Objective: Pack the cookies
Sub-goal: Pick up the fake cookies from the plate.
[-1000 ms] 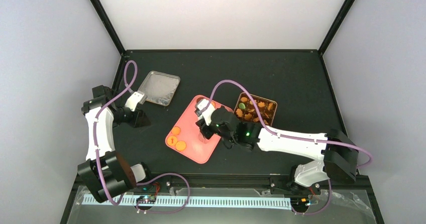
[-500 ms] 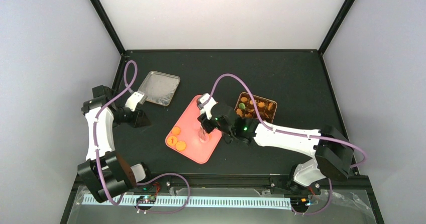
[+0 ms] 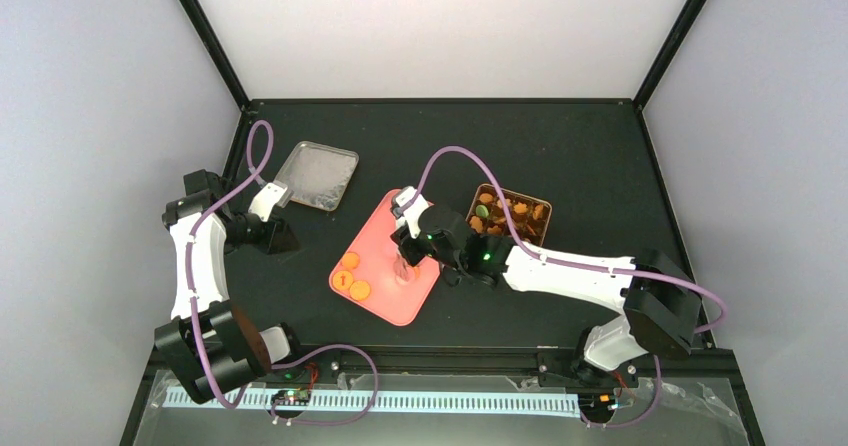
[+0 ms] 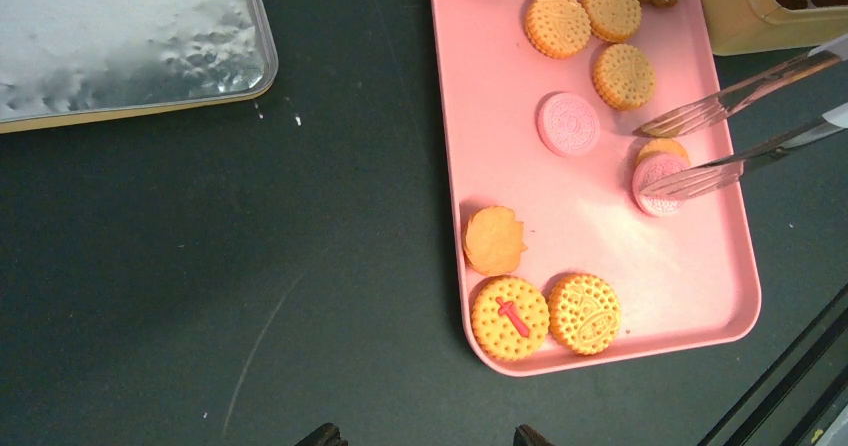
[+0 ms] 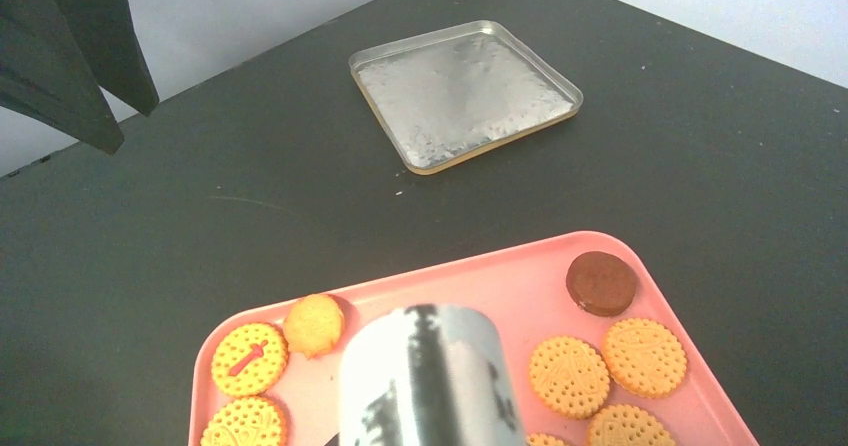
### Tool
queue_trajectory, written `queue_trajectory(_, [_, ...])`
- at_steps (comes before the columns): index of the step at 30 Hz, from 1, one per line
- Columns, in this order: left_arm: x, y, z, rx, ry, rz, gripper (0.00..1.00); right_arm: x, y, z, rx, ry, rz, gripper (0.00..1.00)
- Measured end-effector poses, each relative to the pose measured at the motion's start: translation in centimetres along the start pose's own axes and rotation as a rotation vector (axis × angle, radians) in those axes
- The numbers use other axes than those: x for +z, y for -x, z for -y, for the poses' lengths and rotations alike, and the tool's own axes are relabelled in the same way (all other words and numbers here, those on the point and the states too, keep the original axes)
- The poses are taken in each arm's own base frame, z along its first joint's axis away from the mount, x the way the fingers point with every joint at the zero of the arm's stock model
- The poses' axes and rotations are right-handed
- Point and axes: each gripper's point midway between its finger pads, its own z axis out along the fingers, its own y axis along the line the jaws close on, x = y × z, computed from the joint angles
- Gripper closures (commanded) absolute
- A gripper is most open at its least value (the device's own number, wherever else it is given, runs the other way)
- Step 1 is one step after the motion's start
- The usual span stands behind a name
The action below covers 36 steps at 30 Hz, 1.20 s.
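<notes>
Several cookies lie on a pink tray: orange ones, two pink ones and a dark brown one. My right gripper is shut on silver tongs held over the tray's right side. The tong tips are apart, around a small orange cookie that sits against a pink cookie. In the right wrist view the tongs' bent end hides my fingers. My left gripper is open and empty, over the dark table left of the tray.
A gold tin with brown cups holding cookies stands right of the tray; its wall shows in the left wrist view. The tin's silver lid lies upside down at the far left. A purple cable loops over the tin.
My right arm has shifted slightly left and farther over the tray with the tongs. The left arm has not moved.
</notes>
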Motion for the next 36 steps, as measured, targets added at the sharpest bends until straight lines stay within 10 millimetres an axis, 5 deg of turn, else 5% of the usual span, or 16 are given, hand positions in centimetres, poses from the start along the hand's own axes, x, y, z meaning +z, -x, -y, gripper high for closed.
queue_trajectory(16, [0.0, 0.0, 0.0, 0.0, 0.0, 0.0, 0.55, -1.0, 1.5, 0.2, -0.046, -0.01, 0.035, 0.62])
queue_trajectory(36, [0.0, 0.0, 0.0, -0.001, 0.0, 0.0, 0.55, -0.3, 0.2, -1.1, -0.06, 0.029, 0.002, 0.63])
